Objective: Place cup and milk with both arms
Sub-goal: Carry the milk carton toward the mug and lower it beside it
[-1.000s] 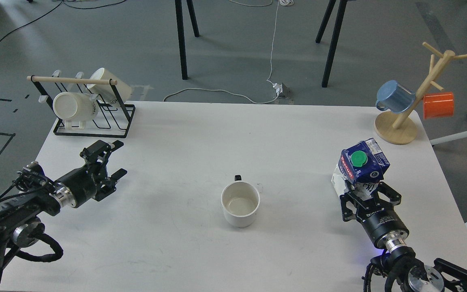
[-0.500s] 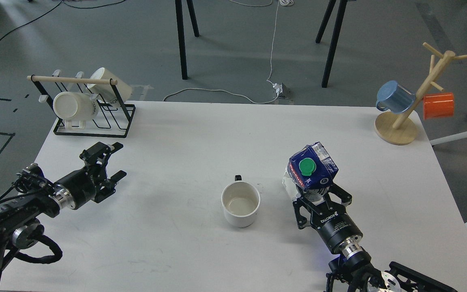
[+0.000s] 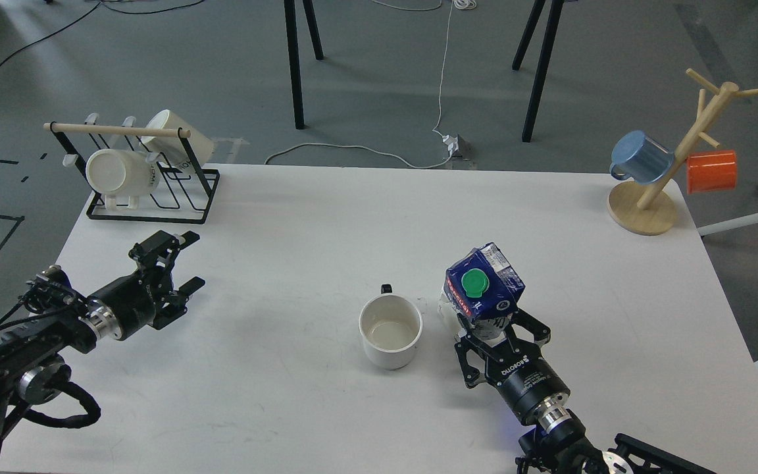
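At the far left of the white matte table (image 3: 326, 217), a black wire rack (image 3: 149, 191) with a pale wooden rod across its top is seen, and two glossy cream mugs (image 3: 119, 172) are held in it on their sides; dark lettering is printed on them, but it is too small to be read. In front of the rack, the left arm is stretched low over the table from the left edge, and the left gripper (image 3: 178, 263) is pointed toward the right with its two black fingers spread apart and nothing between them.

Near the table's middle, the cup (image 3: 390, 330) is stood upright: a round, white, smooth mug with an open mouth and a small dark handle at its far side. Just beside it on the right, the milk (image 3: 482, 293) is found, a dark blue carton with a green round screw cap, a red band of lettering that cannot be made out, and a white lower part. It is upright and is clasped at its lower part by the right gripper (image 3: 499, 332), which is reached up from the bottom edge; "ROBOTIQ" is written in white on the gripper's black body.

At the far right corner, a light wooden mug tree (image 3: 668, 164) on a round base is placed, with a blue mug (image 3: 642, 157) and an orange mug (image 3: 712, 171) hung on its pegs.
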Controlling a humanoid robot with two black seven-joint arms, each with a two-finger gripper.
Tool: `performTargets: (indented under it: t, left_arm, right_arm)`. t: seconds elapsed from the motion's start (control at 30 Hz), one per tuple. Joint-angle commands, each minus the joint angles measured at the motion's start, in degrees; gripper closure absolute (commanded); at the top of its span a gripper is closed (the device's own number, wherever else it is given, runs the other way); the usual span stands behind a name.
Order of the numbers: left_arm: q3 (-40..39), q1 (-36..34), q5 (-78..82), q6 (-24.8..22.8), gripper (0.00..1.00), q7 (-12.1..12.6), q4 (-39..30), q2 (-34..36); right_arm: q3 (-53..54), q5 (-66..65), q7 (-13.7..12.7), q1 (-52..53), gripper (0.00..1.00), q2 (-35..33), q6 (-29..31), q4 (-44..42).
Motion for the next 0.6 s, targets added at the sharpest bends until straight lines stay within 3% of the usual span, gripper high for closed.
performTargets:
  t: [0.0,0.23,0.37,0.57]
  left_arm:
    - [0.0,0.0,0.0,0.0,0.01,0.0,0.0,0.0]
    - [0.0,0.0,-0.1,0.0,0.01,0.0,0.0,0.2]
    - [0.0,0.0,0.0,0.0,0.01,0.0,0.0,0.2]
    - [-0.1,0.0,-0.1,0.0,0.01,0.0,0.0,0.2]
  right_arm:
    - [-0.2,0.0,0.0,-0.1,0.46,-0.1,0.0,0.0]
    - [-0.2,0.0,0.0,-0.6,0.30,-0.1,0.0,-0.9]
    - [-0.2,0.0,-0.1,-0.8,0.03,-0.1,0.0,-0.8]
    - [-0.2,-0.2,-0.1,-1.7,0.02,-1.0,0.0,0.5]
